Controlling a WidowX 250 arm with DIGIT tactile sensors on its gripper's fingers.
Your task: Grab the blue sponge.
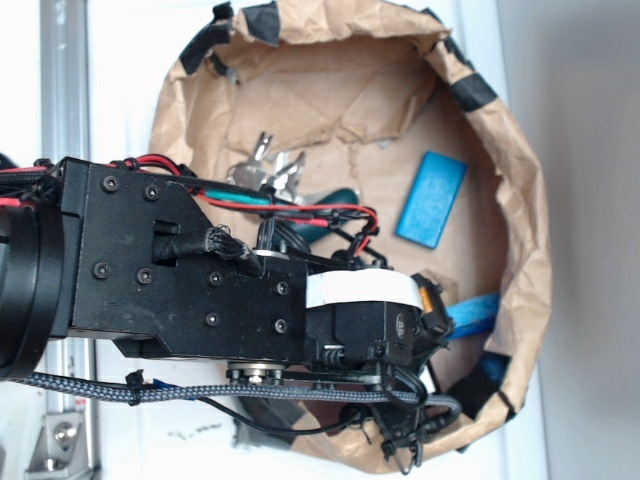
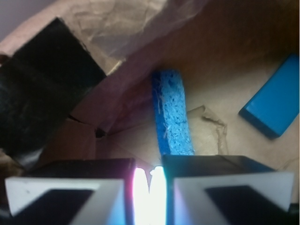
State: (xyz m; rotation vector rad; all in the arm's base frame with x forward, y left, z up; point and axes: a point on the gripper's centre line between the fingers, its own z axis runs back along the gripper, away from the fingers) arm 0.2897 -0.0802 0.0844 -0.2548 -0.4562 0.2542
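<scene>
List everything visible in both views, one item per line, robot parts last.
blue sponge: one, bright sky-blue, porous, on the paper floor just ahead of the gripper.
blue block: one, smooth darker blue, on the floor toward the bin's far side.
metal utensils: a small cluster, silver, partly behind the arm; count unclear.
teal handle: one, dark teal, mostly hidden by wires.
paper bin: one, brown crumpled paper, black tape on its rim.
gripper: one, black, fingers nearly together, holding nothing.
</scene>
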